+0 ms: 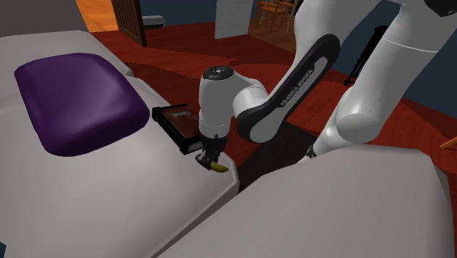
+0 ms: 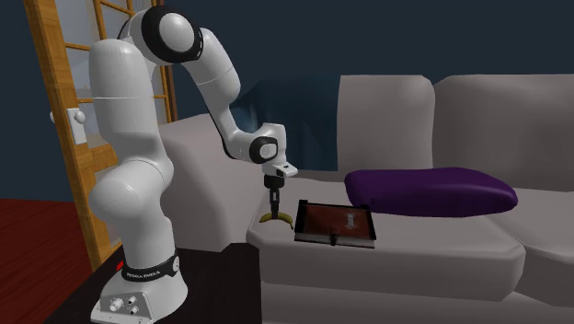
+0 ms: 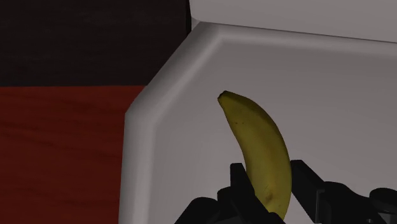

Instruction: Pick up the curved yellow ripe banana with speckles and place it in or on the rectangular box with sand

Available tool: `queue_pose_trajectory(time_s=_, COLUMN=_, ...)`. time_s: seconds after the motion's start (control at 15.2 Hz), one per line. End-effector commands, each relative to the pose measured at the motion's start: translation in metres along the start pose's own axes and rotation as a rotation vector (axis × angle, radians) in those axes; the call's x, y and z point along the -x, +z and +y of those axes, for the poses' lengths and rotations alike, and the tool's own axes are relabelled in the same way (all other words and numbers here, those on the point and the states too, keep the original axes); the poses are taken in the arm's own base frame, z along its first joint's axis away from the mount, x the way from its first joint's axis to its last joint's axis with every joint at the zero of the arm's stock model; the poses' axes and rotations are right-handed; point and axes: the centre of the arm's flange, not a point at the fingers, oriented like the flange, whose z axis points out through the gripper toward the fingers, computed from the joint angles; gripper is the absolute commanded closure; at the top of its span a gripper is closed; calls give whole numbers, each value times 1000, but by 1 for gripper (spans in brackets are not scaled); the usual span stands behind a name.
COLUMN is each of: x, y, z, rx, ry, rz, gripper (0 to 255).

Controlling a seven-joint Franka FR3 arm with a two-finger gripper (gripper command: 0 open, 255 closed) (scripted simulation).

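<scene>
The yellow speckled banana (image 3: 257, 137) lies on the front corner of the grey sofa seat (image 3: 331, 95). My gripper (image 3: 267, 175) points down at it, and its two fingers press against the banana's near end from both sides. The banana (image 1: 219, 168) pokes out below the gripper (image 1: 211, 161) in the shoulder view. In the second exterior view the gripper (image 2: 273, 204) stands just over the banana (image 2: 276, 220). The dark flat rectangular box (image 1: 176, 124) with a reddish-brown inside (image 2: 336, 223) sits on the seat right beside the banana.
A purple cushion (image 1: 77, 106) lies on the sofa beyond the box. The seat's corner edge (image 3: 137, 108) drops to a red wooden floor (image 3: 63, 146) close to the banana. A second grey sofa part (image 1: 329, 212) lies next to the stand.
</scene>
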Motion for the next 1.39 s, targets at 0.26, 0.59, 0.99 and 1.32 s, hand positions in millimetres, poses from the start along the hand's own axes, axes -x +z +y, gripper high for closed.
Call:
queue_pose_trajectory(time_s=0.26, x=0, y=0, z=0, rx=0, ry=0, rz=0, gripper=255)
queue_pose_trajectory(time_s=0.59, x=0, y=-21, z=0, rx=0, ry=0, rz=0, gripper=255)
queue_pose_trajectory(time_s=0.99, x=0, y=-53, z=1, rx=0, ry=0, rz=0, gripper=255)
queue_pose_trajectory(time_s=1.32, x=0, y=-79, z=1, rx=0, ry=0, rz=0, gripper=255)
